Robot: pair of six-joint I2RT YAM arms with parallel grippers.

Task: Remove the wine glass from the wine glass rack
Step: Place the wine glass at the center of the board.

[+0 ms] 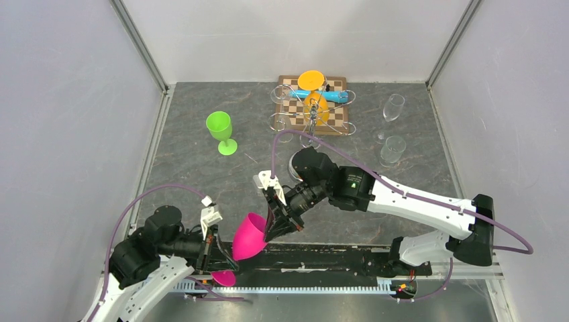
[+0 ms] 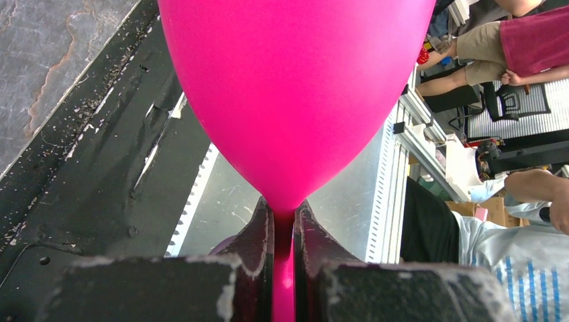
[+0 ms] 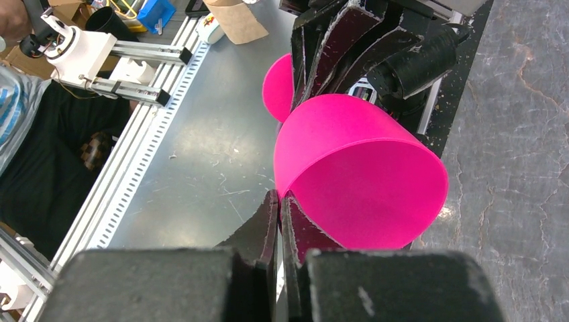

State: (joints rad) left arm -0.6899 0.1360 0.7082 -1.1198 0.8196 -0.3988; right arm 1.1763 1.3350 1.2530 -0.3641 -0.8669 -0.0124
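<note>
Reading this as a hand-off: the pink glass (image 1: 248, 236) is off the rack (image 1: 312, 111) and well apart from it, hanging over the near edge of the table (image 1: 194, 181). Left gripper (image 1: 225, 263) is clamped on the stem just under the bowl, jaws tight on either side of it in the left wrist view. Right gripper (image 1: 274, 231) is pinched closed on the bowl's rim, one finger inside and one outside as far as I can tell. That's two grips on one thin piece, so don't drive both arms at once. Let one side go before you pull, or you risk twisting the stem. The rim pinch looks shallow and off-centre, so expect a swing if left lets go first. I'd carry on the stem grip. Right arm reaches low from its base across to the left, wrist angled down at the rim. Left arm is folded close to its base, gripper pointing right, glass tilted with its mouth up toward the right arm. An orange glass (image 1: 315, 100) is on the rack.
</note>
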